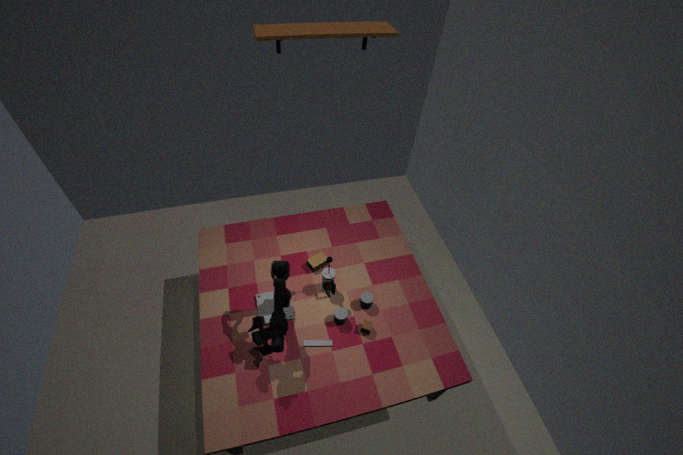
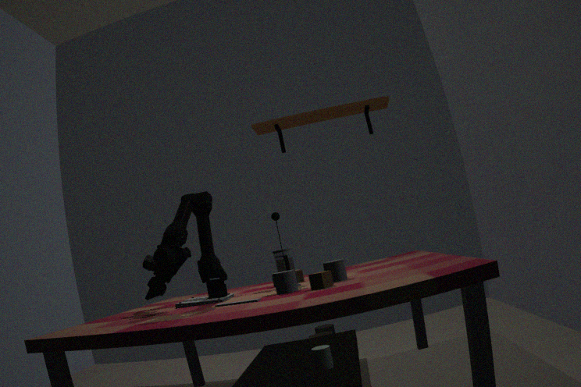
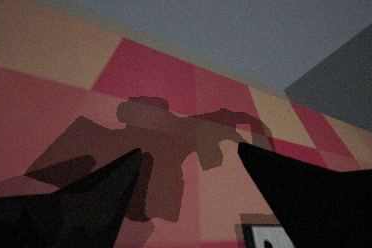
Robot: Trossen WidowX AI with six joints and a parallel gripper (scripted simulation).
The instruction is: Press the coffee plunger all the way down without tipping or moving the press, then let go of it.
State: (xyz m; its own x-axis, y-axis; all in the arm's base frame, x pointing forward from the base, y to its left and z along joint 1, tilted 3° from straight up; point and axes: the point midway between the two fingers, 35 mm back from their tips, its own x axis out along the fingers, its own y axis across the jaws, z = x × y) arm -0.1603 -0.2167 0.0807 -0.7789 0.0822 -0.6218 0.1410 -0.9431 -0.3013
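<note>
Claw [image 3: 188, 165] fingers wide apart over checkered table [image 3: 153, 70], wrist view omits press [image 1: 328, 278], plunger raised

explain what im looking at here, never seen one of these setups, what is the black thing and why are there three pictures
The black thing is a robot arm bolted to a checkered table. At its end is a gripper, two fingers that pinch; they stand wide open and hold nothing.

The three pictures show the same moment. One looks down from high above, one looks up from low beside the table, and one comes from a camera on the arm's wrist, so the two dark wedges are the fingers, over the arm's shadow.

On the table stand a coffee press, its plunger knob raised high on a thin rod, two grey cups, a small brown block, a yellow block and a flat white strip.
</note>
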